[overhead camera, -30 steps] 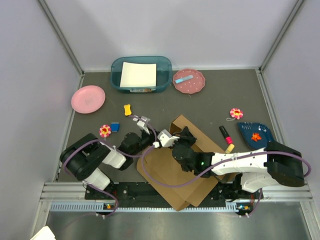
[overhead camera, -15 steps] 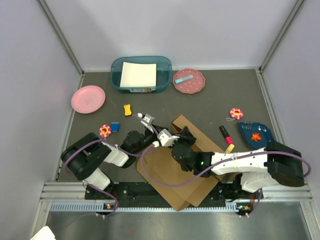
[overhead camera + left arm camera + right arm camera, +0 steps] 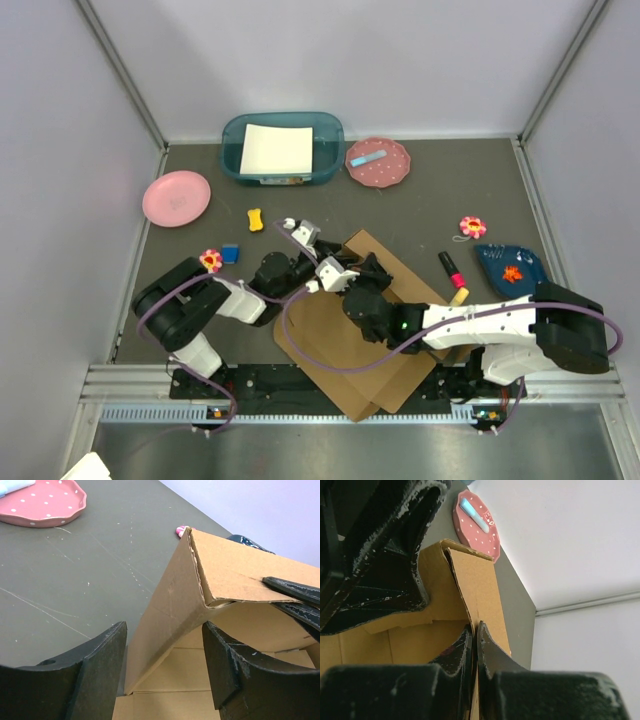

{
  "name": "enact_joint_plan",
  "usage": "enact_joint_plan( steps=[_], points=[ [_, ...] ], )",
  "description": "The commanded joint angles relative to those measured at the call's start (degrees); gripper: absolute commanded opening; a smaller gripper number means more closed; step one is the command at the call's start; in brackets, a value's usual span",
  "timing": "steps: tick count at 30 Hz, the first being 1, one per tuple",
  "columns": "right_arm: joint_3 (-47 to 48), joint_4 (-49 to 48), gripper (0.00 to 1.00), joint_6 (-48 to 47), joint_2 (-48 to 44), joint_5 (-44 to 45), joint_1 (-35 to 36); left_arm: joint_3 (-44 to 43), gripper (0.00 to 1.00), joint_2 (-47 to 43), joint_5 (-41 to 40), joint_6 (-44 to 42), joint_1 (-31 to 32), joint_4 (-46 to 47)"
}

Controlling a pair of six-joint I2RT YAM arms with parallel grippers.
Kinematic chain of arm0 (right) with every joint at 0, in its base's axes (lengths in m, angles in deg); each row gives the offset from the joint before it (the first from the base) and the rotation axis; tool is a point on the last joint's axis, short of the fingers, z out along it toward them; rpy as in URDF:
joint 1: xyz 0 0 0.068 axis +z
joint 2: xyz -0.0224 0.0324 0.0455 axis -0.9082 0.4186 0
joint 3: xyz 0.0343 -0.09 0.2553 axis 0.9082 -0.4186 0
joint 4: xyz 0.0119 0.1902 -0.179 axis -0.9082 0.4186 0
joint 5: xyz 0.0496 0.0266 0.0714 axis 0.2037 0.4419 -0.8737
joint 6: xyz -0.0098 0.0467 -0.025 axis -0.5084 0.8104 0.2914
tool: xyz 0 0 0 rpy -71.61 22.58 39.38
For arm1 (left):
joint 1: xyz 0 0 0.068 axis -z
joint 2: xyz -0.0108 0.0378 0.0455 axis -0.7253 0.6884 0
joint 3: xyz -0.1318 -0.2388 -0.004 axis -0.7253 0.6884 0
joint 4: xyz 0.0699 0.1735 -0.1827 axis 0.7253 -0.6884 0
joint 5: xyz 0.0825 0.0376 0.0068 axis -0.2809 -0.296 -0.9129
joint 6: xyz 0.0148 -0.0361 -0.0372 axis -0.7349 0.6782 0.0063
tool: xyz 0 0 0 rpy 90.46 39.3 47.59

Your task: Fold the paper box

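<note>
paper box: brown corrugated sheet, near centre of the table between both arms; mostly flat, with its far flap raised.
handling: probably light and stiff, bending only along its creases; the thin edges could crush or slip under a hard pinch.
hold: best taken at a flap's free edge, close to the crease.
right gripper: pressed together, pinching the raised flap's edge.
left gripper: spread, one finger either side of the flap's left corner, not clamping.
</note>
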State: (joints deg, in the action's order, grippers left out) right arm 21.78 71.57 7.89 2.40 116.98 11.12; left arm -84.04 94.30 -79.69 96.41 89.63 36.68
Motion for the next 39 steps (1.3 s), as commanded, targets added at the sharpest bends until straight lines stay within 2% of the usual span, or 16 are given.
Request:
enact_joint_plan(
  steps=[1,6,10,13,14,17,19,20,23,26,28,31,33,36,39],
  points=[
    [-2.09,8.87,0.0,7.61,3.5,-14.28,1.23,-3.36,0.66,2.45,-1.52,-3.96,0.37,1.78],
    [-1.83,9.74,0.0,8.05,3.06,-14.99,1.23,-4.06,0.65,5.09,-3.19,-4.84,0.37,3.27],
    [-1.66,10.71,0.0,8.48,2.36,-15.43,1.23,-5.38,0.58,7.46,-3.37,-5.63,0.37,3.98],
    [-1.3,11.68,0.0,8.84,2.18,-15.6,1.14,-6.0,0.42,8.79,-3.89,-5.72,0.37,5.2],
    [-1.3,11.85,0.0,9.01,2.09,-15.6,1.14,-6.17,0.34,9.22,-4.07,-5.55,0.37,5.82],
    [-1.22,12.29,0.0,9.28,2.0,-15.6,1.14,-6.7,0.2,10.19,-3.98,-5.37,0.37,6.7],
    [-1.04,12.64,0.0,9.45,1.92,-15.52,1.14,-6.97,0.14,10.81,-3.81,-5.63,0.46,6.79],
    [-0.95,12.73,0.0,9.45,1.92,-15.43,1.14,-7.14,0.07,10.9,-3.63,-5.63,0.37,6.79],
    [-0.69,12.91,0.0,9.28,1.92,-15.43,1.14,-7.23,0.0,11.16,-3.45,-6.16,0.46,6.27],
    [-0.43,13.0,0.0,9.28,1.92,-15.51,1.14,-6.97,0.0,10.81,-3.98,-6.95,0.46,5.47],
    [-0.25,13.0,0.0,9.45,2.0,-15.52,1.23,-6.97,0.15,10.72,-4.77,-7.12,0.46,4.51],
    [-0.16,12.91,0.0,9.45,2.18,-15.69,1.14,-7.67,0.31,10.72,-4.6,-7.39,0.63,2.93],
    [-0.07,12.73,0.0,9.45,2.44,-15.78,1.14,-8.54,0.33,10.9,-4.77,-8.52,0.9,1.7],
    [-0.07,12.65,0.0,9.45,2.53,-16.04,1.14,-10.3,0.26,10.9,-8.01,-13.0,3.0,-3.13],
    [-0.16,12.47,0.0,9.36,2.44,-16.04,1.14,-10.13,0.07,11.25,-11.36,-14.51,4.06,-2.53]
  ],
)
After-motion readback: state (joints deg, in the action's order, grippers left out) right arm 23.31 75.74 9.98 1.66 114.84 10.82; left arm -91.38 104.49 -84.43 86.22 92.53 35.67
